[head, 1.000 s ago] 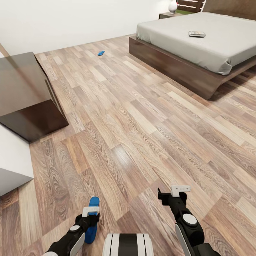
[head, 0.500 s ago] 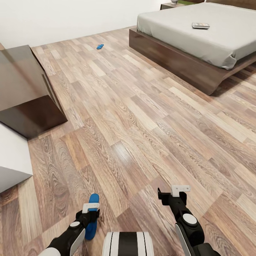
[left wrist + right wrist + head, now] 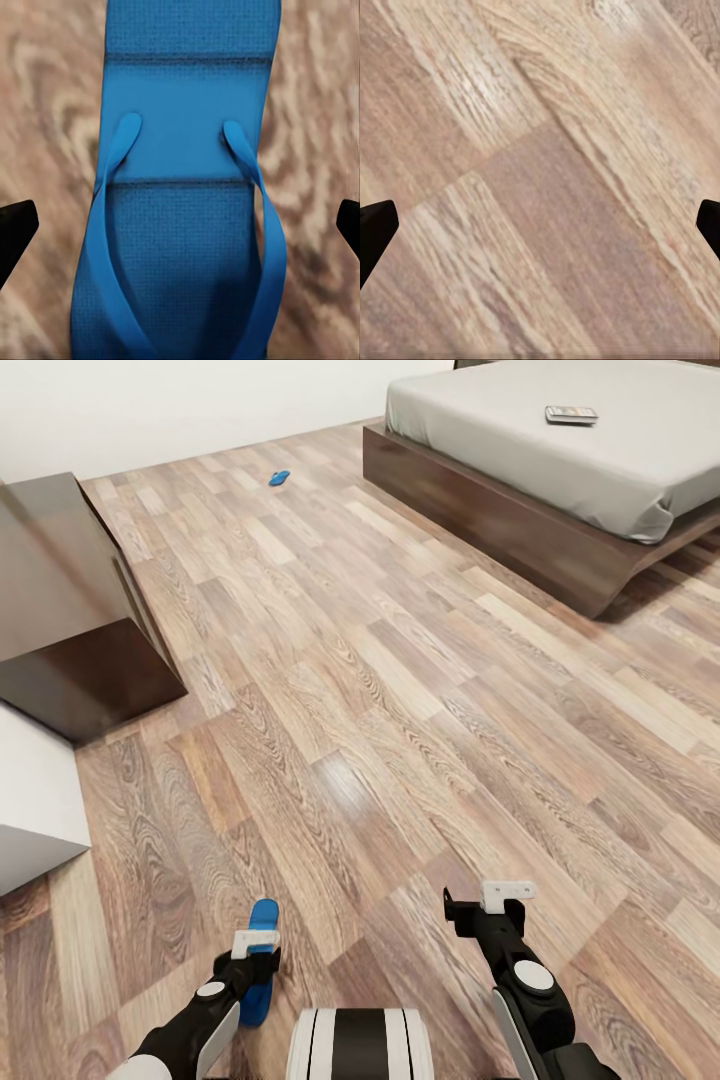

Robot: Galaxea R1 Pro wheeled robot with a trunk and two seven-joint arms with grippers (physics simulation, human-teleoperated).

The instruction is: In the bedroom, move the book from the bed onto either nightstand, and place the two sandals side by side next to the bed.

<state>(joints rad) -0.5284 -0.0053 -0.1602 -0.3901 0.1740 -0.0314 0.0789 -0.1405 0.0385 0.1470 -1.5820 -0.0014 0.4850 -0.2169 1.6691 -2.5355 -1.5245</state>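
One blue sandal (image 3: pixel 264 915) lies flat on the wood floor right in front of me. My left gripper (image 3: pixel 257 958) hangs just above it, open. In the left wrist view the sandal (image 3: pixel 180 247) sits between the two black fingertips (image 3: pixel 15 225), which stand apart from its sides. The other sandal (image 3: pixel 279 478) lies far off near the white wall. On the grey mattress of the bed (image 3: pixel 520 535) at the upper right rests the book (image 3: pixel 571 415). My right gripper (image 3: pixel 485 908) is open over bare floor (image 3: pixel 540 180). The nightstand is out of view.
A large dark-brown cabinet (image 3: pixel 70 600) stands at the left, with a white block (image 3: pixel 30 810) in front of it. Open wood floor (image 3: pixel 400 690) stretches between me and the bed's dark frame.
The whole picture has slid upward, so the camera has tilted down; the headboard end of the bed has left the view. Both arms stay about where they were.
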